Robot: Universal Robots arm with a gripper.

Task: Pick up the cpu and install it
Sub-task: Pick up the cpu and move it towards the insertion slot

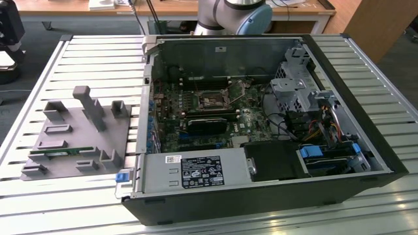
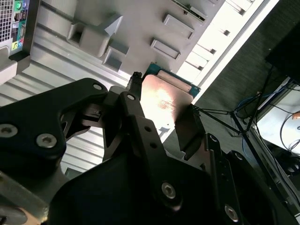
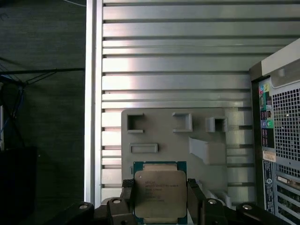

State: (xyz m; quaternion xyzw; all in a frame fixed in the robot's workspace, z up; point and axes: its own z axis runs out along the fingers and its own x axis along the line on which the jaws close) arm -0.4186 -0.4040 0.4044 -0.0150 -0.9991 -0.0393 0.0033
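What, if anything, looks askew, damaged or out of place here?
Nothing stands out. The cpu sits squarely in the gripper, its metal top unmarked as far as both wrist views show, well above the grey fixture plate on the slatted table. The open computer case lies flat beside the plate.

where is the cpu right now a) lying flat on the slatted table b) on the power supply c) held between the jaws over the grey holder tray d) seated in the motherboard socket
c: both wrist views show the cpu pinched between the jaws, with the grey holder tray behind it.
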